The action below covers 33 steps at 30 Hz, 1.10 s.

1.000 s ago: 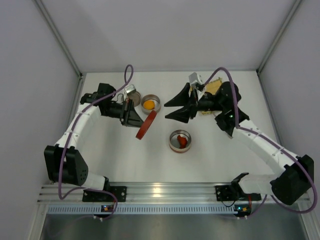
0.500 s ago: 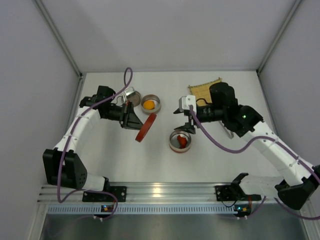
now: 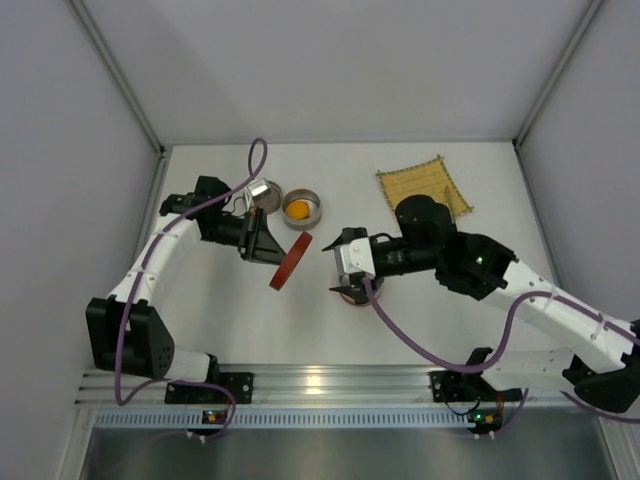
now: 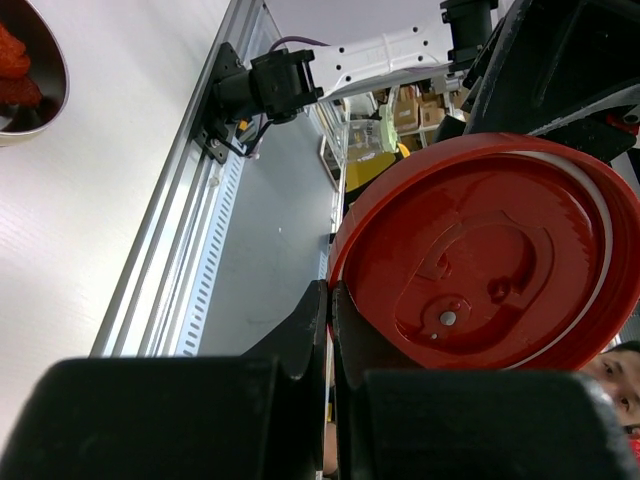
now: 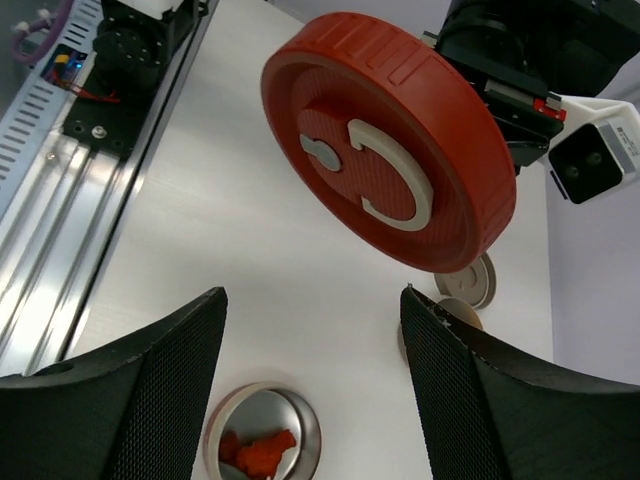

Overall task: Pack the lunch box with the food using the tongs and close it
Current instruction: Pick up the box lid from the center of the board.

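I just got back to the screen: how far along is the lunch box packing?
Looks done: the orange piece sits in one metal bowl, the red pieces in a second bowl. In hand: the left gripper is shut on the rim of the red lid, held off the table; the right gripper hangs open above the second bowl. Left, likely: bringing the bowls together and putting the lid on.

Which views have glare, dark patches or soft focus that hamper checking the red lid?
Top external: even diffuse light, soft shadows, one glare patch on the aluminium rail; the red lid reads clearly. Left wrist: the left tool, shut on the lid's rim, is a near-black, featureless foreground; the lid is sharp. Right wrist: the lid and the mesh pads of the open right tool are crisp.
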Tool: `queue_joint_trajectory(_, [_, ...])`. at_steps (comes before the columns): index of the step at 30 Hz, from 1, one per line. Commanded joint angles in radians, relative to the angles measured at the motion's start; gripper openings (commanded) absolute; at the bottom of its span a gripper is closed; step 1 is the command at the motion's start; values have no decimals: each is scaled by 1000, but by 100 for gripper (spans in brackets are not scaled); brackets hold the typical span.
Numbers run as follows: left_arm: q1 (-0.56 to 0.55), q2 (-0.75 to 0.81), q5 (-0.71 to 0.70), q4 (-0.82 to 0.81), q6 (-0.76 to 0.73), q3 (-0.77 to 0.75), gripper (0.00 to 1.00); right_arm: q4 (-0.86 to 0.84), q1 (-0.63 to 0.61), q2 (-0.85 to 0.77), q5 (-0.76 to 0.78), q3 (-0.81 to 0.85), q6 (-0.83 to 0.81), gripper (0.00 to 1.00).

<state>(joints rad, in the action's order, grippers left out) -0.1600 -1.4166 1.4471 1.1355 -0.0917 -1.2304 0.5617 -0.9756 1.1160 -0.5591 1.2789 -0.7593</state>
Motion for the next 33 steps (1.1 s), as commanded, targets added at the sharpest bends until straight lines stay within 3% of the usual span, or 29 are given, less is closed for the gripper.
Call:
queue_joint_trajectory(1, [-3,2,228,66,-95,-23,0,-190,-32,13,91,11,11,69])
queue_joint_trajectory(8, [-3,2,228,86,-117,-29,0,-354,-35,19,182,-43,106,71])
queue_joint_trajectory(24, [-1,-54,229,191,-210,-129,0,-318,-58,4,148,-82,202,70])
queue_joint_trajectory(33, [-1,-73,228,190,-192,-132,0,-338,-60,-15,154,-93,225,71])
